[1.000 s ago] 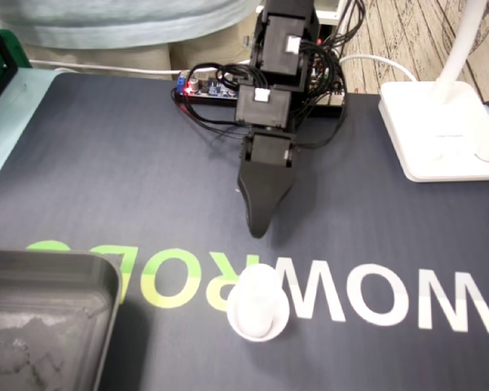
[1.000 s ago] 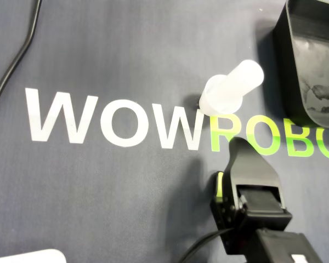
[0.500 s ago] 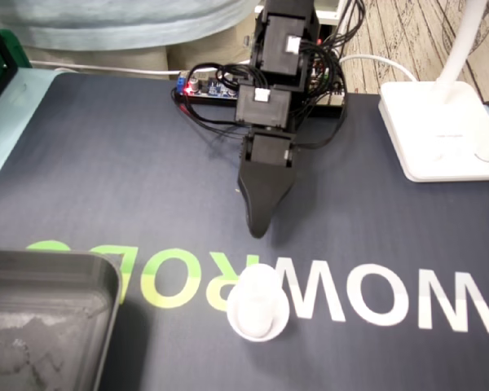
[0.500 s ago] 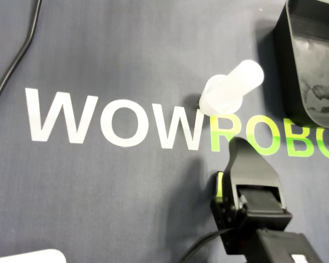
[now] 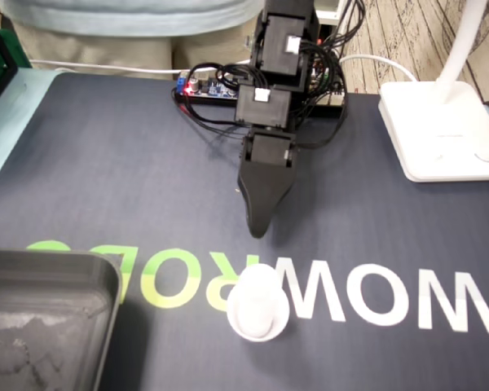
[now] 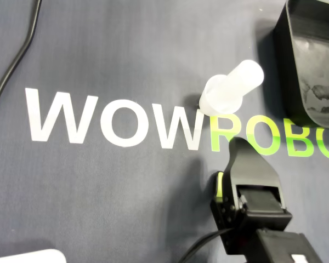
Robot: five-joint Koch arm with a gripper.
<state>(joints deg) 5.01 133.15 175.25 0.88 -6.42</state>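
Note:
A white plastic cup (image 5: 258,303) stands upside down on the dark mat, on the "WOWROBO" lettering; the overhead view shows the cup (image 6: 232,87) too. My black gripper (image 5: 259,228) points down at the mat a short way behind the cup in the fixed view, not touching it. In the overhead view the gripper (image 6: 238,144) sits just below the cup with a gap between them. Only one broad pointed tip shows in each view, so the jaws' state is hidden. Nothing is seen in the gripper.
A dark grey tray (image 5: 57,265) sits at the fixed view's lower left and the tray (image 6: 289,55) at the overhead view's upper right. A white lamp base (image 5: 440,130) stands at the right. Wires and a circuit board (image 5: 208,88) lie behind the arm. A black cable (image 6: 16,60) crosses the mat.

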